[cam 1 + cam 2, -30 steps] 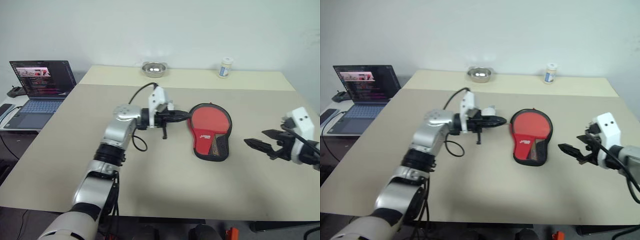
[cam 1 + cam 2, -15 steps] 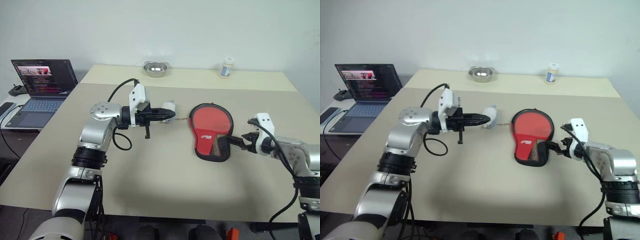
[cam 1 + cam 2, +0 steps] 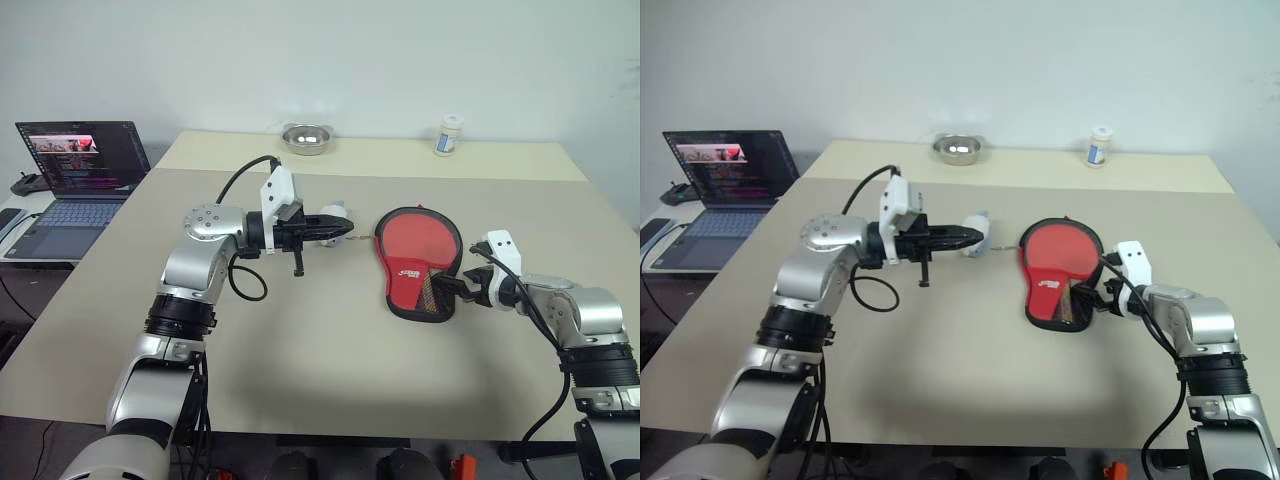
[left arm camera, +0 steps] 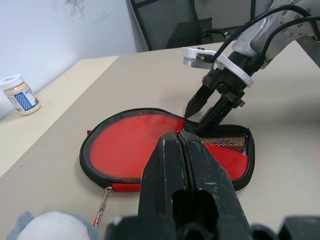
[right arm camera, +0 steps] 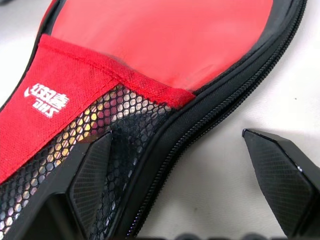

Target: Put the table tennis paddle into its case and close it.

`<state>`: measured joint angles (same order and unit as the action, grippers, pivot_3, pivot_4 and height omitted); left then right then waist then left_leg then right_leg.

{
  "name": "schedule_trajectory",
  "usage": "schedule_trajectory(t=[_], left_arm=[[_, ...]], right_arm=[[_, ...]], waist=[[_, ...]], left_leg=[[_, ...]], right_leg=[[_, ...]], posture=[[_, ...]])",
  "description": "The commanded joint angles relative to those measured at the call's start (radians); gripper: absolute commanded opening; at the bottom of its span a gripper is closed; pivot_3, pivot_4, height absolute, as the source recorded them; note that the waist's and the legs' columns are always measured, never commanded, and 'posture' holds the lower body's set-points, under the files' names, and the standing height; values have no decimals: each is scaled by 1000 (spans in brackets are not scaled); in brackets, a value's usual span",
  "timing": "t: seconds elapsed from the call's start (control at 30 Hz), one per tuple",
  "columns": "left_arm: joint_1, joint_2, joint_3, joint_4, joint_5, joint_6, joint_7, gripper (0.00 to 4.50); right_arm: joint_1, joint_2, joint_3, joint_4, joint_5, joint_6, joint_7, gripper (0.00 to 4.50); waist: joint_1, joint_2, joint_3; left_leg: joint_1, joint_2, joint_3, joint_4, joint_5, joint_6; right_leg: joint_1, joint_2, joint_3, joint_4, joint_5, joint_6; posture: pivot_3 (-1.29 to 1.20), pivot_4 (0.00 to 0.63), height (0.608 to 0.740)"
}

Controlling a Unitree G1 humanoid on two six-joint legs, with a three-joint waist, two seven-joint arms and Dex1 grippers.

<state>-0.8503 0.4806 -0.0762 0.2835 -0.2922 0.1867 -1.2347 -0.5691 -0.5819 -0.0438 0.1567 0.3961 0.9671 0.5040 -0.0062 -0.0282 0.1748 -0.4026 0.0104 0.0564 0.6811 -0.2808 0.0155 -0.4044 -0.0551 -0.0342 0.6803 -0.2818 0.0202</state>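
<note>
On the beige counter point(image 3: 330, 350) the case point(image 3: 418, 262) lies flat, red side up, with the right tool point(image 3: 452, 285) spread wide at its mesh-pocket end, one finger on the mesh, while the left tool point(image 3: 345, 231), pinched shut and empty, hangs well apart.

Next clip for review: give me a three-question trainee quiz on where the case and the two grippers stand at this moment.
1. True or false: the case lies flat on the table with its red side up.
2. Which gripper is at the case's mesh pocket end? A) left gripper B) right gripper
3. Fill in: the left gripper's fingers are ____.

Key
1. True; white lettering and black mesh show on the red side.
2. B; its open fingers straddle the case's zipped edge, one over the mesh, one over the table.
3. Shut, pointing toward the case from beside it.
</note>
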Motion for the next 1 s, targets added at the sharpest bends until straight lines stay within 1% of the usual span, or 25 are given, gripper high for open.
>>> schedule_trajectory(t=[0.03,0.07,0.13,0.33,0.47,0.5,0.6,0.73,0.83,1.0], left_arm=[[-19,-4,0,-32,-8,-19,1,0],[-16,-5,-2,-34,-6,-21,0,0],[-11,-5,-5,-35,-5,-23,0,0],[36,28,-20,-9,12,-24,-23,0],[82,73,-29,-10,6,-19,-80,0],[94,85,-31,-18,-1,-13,-99,0],[124,115,-36,-49,-19,9,-149,0],[205,179,-55,-148,-58,68,-242,0],[257,198,-53,-211,-77,89,-259,0],[308,214,-55,-281,-101,114,-264,0]], right_arm=[[-3,20,42,61,-32,-14,22,4106],[-7,31,51,92,-40,-20,30,3869],[-13,45,66,129,-52,-27,46,3252],[-47,97,86,171,-74,-35,79,1306],[-55,136,85,132,-54,-7,101,155],[-53,144,87,102,-43,8,109,42],[-41,167,100,4,-15,59,121,42],[14,203,128,-195,6,142,94,42],[76,220,116,-328,29,220,73,42],[191,210,73,-514,69,338,34,42]], waist=[[-1,0,0],[-2,0,-1],[-4,-2,-3],[-25,-5,-7],[-34,-5,-7],[-34,-5,-7],[-34,-5,-7],[-39,-5,-7],[-37,-4,-7],[-23,-4,-6]], left_leg=[[0,0,0,0,0,0],[1,0,0,0,0,0],[2,0,0,0,0,0],[4,1,0,0,0,0],[6,2,0,0,0,0],[6,3,0,0,0,0],[5,3,0,-1,0,0],[2,3,1,-3,0,0],[2,4,0,-4,0,-1],[1,2,0,-3,-1,0]], right_leg=[[0,0,0,0,0,0],[1,0,0,0,0,0],[1,0,0,1,0,0],[4,0,0,0,0,0],[5,1,0,1,0,-1],[5,1,0,1,0,-1],[4,1,0,1,0,-1],[-1,1,0,1,0,-2],[-1,1,0,0,-2,-4],[0,0,-1,0,-2,-4]], posture=[[0,150,740],[0,150,740],[0,150,740],[0,150,740],[0,150,740],[0,150,740],[0,150,740],[0,150,740],[0,150,740],[0,150,740]])
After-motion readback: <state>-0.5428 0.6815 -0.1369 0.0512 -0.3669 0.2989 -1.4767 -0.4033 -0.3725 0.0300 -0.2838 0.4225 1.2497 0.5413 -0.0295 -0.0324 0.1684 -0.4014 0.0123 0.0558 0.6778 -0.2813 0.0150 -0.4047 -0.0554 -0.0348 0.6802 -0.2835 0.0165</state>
